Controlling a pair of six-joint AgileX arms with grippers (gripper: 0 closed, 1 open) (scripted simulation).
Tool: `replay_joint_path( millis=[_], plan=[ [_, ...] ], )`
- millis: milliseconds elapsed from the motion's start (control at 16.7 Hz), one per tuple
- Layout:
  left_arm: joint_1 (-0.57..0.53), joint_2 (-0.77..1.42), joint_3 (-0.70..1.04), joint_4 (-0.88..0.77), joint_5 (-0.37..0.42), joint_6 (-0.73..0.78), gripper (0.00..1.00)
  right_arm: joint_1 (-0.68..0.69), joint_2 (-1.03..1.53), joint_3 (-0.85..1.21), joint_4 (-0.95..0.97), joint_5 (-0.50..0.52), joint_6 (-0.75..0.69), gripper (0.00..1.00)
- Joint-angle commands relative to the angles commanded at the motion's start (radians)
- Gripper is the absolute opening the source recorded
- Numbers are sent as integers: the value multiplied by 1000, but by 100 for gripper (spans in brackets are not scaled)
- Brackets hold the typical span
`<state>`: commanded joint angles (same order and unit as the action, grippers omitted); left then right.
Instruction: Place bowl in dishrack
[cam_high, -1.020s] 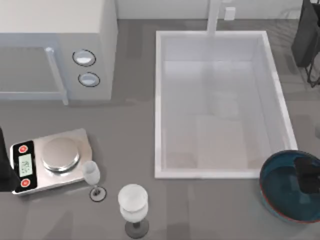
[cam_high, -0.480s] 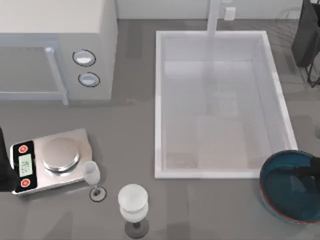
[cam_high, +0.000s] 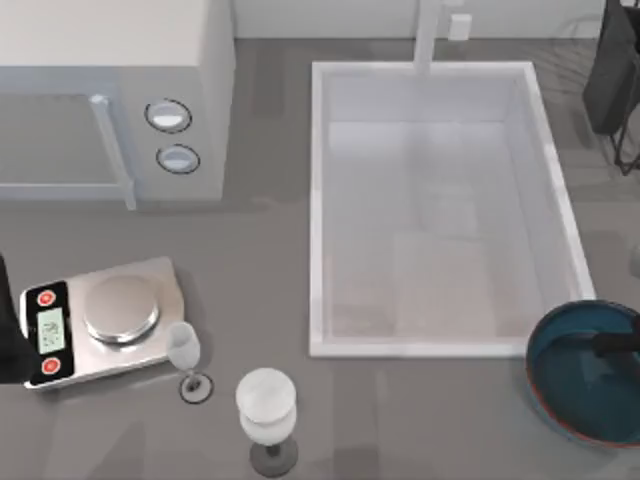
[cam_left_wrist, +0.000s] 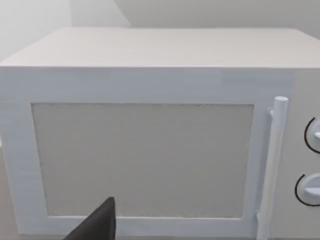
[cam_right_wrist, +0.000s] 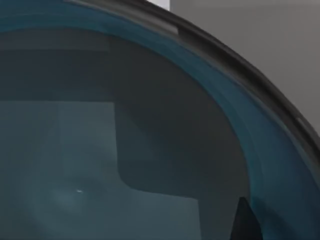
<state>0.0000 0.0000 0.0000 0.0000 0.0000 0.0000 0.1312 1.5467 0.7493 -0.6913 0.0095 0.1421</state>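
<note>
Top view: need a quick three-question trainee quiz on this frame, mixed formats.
1. True or false: the bowl sits inside the sink.
2. Multiple choice: what stands just right of the scale? A) the small wine glass B) a kettle C) a plate
3. Fill in: the right pincer is over the ___ of the bowl.

Key: 1 false, it is on the counter outside the sink's near right corner. 2 A. 3 inside.
</note>
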Motion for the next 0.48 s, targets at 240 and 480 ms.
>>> replay_joint_path(
  millis=[240, 480],
  plan=[
    [0, 0, 0, 0, 0, 0, 100, 1, -2, 0, 0, -1, 2, 0],
    [0, 0, 0, 0, 0, 0, 100, 3, -3, 72, -72, -2, -1, 0]
  ],
)
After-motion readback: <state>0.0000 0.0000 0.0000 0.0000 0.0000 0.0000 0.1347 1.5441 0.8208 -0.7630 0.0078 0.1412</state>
